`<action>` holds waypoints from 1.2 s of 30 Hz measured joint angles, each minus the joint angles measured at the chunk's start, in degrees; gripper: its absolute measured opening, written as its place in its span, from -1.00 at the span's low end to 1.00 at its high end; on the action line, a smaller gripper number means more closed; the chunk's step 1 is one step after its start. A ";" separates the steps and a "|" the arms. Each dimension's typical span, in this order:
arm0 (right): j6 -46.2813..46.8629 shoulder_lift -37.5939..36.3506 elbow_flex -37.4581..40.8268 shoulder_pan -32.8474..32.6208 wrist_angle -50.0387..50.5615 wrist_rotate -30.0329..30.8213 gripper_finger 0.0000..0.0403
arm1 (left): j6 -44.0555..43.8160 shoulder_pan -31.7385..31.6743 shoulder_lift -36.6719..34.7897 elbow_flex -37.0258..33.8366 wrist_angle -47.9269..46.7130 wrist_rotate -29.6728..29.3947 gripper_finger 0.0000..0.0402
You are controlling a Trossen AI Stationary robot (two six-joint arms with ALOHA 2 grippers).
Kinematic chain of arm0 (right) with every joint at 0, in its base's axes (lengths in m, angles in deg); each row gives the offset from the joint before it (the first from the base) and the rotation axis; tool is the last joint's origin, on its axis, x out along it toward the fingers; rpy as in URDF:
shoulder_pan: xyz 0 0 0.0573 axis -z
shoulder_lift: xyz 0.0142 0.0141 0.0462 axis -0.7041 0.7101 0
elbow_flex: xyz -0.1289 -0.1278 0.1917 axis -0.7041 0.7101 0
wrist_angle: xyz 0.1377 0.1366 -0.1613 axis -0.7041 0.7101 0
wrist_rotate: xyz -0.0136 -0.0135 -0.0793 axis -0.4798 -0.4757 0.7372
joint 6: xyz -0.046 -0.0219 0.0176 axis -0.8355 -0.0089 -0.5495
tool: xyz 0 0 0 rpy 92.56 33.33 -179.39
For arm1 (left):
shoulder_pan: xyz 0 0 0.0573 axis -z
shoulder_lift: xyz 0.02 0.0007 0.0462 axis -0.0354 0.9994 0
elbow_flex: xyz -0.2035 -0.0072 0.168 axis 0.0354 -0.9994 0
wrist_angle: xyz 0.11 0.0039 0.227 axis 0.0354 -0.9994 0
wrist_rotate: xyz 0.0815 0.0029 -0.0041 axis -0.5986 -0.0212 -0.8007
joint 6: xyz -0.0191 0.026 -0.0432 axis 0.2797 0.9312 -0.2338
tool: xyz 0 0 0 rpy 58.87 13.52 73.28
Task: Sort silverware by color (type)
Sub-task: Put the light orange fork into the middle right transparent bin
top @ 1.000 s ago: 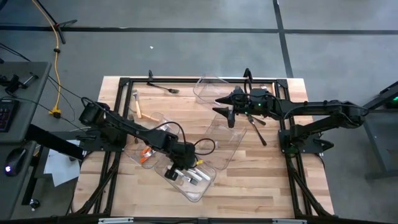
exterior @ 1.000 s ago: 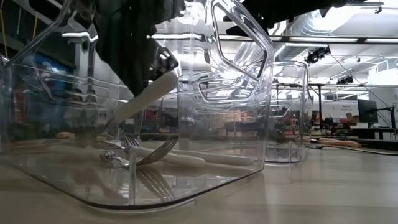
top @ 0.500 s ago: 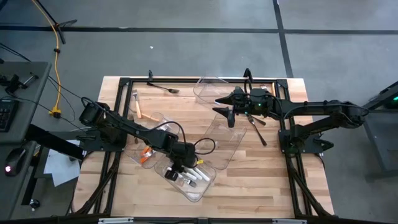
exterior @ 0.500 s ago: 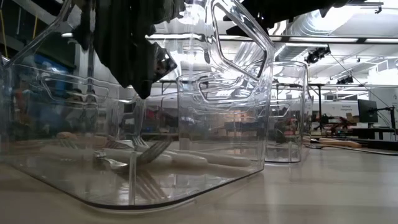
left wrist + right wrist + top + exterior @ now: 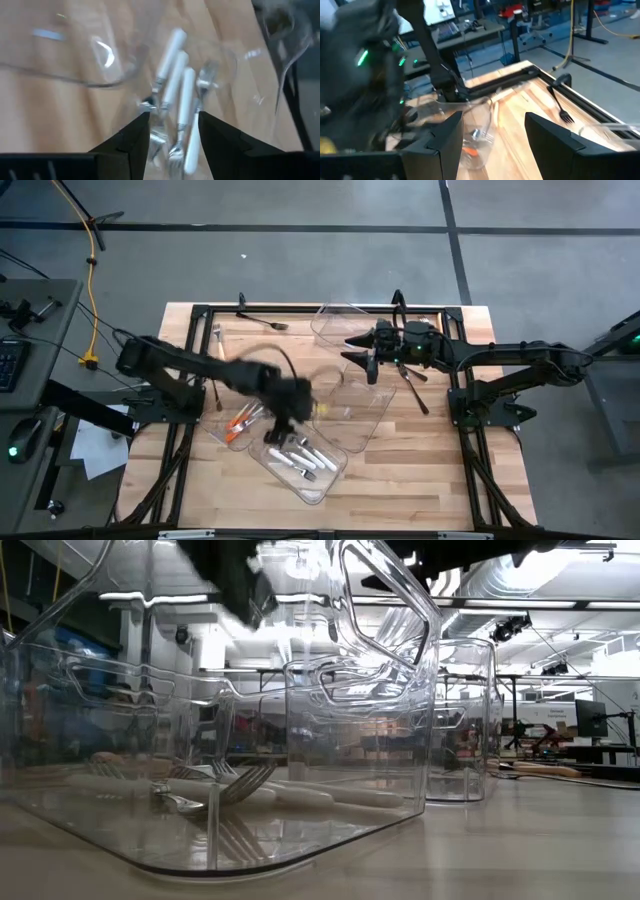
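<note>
Left gripper (image 5: 172, 131), fingers spread and empty, directly above the white-handled silverware (image 5: 303, 459) lying flat in the nearest clear bin (image 5: 325, 486). In the high view the pieces' long axes run roughly parallel and diagonal across the bin floor; in the left wrist view three handles point away from the gripper and their metal heads toward it, while one piece lies reversed. Orange-handled pieces (image 5: 238, 424) lie in an adjacent clear bin (image 5: 222, 433), just beyond the gripper's side. A black fork (image 5: 262, 321) lies on the wooden table (image 5: 420, 480) near its far edge, well apart. Right gripper (image 5: 360, 358), fingers apart and holding nothing, over another clear bin (image 5: 375, 412) at the far right. Grey floor around the table; workshop benches behind.
</note>
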 joint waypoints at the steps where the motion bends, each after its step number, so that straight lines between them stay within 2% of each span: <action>1: -0.02 0.00 0.00 0.00 -0.61 -0.29 -0.02 | -0.07 -1.59 -1.49 0.64 -0.21 -0.01 -0.23; 4: 0.30 0.00 0.00 -0.02 -2.63 -0.92 -0.02 | -0.52 -6.32 -7.56 1.53 1.69 -0.14 -0.23; 10: 1.51 0.00 0.02 -0.05 -5.61 -4.36 -0.02 | -1.85 -13.98 -20.18 1.42 11.93 -0.70 -0.23; 13: 1.51 0.00 0.02 -0.32 -6.53 -5.39 -0.02 | -1.80 -16.08 -24.86 1.43 16.36 -2.80 -0.23; 18: 0.72 0.00 0.02 -1.32 -9.09 -5.42 -0.02 | -1.37 -17.83 -29.71 1.02 17.29 -4.16 -0.23; 20: -0.10 0.00 0.02 -1.62 -9.85 -5.42 -0.02 | -1.98 -18.03 -31.64 -1.84 20.93 -4.17 -0.23; 24: -1.11 0.00 0.02 -1.97 -10.13 -5.39 -0.02 | -7.40 -18.03 -36.48 -14.33 34.82 -4.28 -0.23; 28: -1.15 0.00 0.02 -1.99 -10.14 -5.37 -0.02 | -13.82 -18.03 -40.37 -25.26 47.05 -6.77 -0.23; 31: -2.48 0.00 0.02 -1.99 -10.14 -5.35 -0.02 | -16.24 -18.03 -41.61 -29.76 51.85 -6.82 -0.23; 36: -2.62 0.00 0.02 -1.99 -10.21 -5.33 -0.02 | -18.91 -18.03 -41.54 -31.57 52.84 -6.84 -0.23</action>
